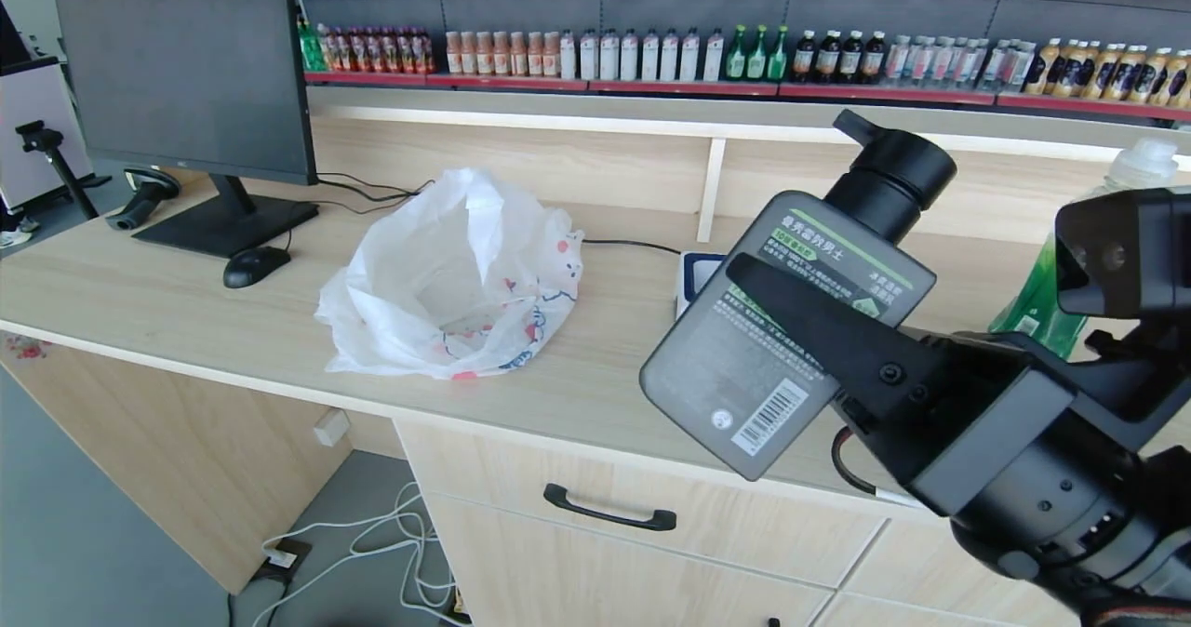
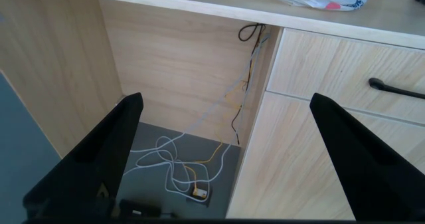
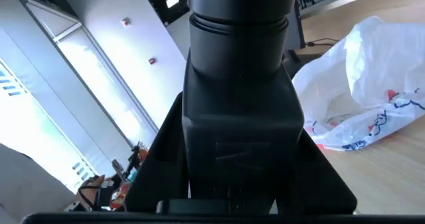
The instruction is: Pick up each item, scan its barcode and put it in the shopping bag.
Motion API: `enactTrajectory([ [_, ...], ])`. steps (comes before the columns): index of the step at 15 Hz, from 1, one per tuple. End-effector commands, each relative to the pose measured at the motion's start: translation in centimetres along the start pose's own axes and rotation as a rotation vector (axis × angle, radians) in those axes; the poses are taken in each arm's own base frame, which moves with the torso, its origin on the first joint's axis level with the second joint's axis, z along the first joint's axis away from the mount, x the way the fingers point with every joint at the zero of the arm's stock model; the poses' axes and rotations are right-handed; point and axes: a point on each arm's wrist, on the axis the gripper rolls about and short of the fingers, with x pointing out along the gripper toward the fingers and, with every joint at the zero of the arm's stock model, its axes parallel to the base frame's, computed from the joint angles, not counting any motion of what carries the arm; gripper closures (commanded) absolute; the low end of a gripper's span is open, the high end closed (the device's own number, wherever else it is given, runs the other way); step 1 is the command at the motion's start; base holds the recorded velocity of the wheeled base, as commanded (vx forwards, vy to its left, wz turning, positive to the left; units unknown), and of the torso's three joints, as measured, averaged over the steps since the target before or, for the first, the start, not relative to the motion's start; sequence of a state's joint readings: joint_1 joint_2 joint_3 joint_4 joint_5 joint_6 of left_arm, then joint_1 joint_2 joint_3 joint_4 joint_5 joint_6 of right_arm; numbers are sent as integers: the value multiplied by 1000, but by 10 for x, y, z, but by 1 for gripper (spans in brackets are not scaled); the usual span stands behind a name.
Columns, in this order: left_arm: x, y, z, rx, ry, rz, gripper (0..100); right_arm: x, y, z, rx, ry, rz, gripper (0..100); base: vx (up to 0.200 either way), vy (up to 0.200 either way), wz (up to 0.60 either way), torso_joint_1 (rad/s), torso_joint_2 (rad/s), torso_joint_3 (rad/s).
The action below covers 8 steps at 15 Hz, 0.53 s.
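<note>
My right gripper (image 1: 791, 315) is shut on a dark grey pump bottle (image 1: 744, 376), held tilted above the counter's front edge on the right, with its barcode label (image 1: 770, 416) facing up toward the head camera. In the right wrist view the same pump bottle (image 3: 239, 111) rises between the fingers. A white plastic shopping bag (image 1: 461, 278) lies open on the middle of the counter, left of the bottle; the shopping bag (image 3: 362, 98) shows beyond it. My left gripper (image 2: 222, 157) is held open in front of the counter, facing the cabinet.
A monitor (image 1: 186, 69), mouse (image 1: 255, 265) and handheld scanner (image 1: 140, 201) sit at the counter's left. A white-and-blue scan pad (image 1: 693, 278) lies behind the bottle. A green bottle (image 1: 1070, 273) stands at the right. Cables (image 2: 179, 164) lie on the floor beneath.
</note>
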<state>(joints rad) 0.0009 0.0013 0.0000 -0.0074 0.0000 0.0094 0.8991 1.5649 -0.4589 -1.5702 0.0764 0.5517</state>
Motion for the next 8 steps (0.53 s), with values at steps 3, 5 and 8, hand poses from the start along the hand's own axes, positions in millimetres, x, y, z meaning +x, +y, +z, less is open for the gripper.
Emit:
enactTrajectory([
  [3, 0, 0, 0, 0, 0, 1, 0, 8, 11, 6, 62, -32, 54, 100, 0, 0, 0, 0, 0, 0],
  [5, 0, 0, 0, 0, 0, 1, 0, 3, 22, 9, 104, -25, 106, 100, 0, 0, 0, 0, 0, 0],
  [8, 0, 0, 0, 0, 0, 1, 0, -6, 25, 8, 105, 4, 128, 100, 0, 0, 0, 0, 0, 0],
])
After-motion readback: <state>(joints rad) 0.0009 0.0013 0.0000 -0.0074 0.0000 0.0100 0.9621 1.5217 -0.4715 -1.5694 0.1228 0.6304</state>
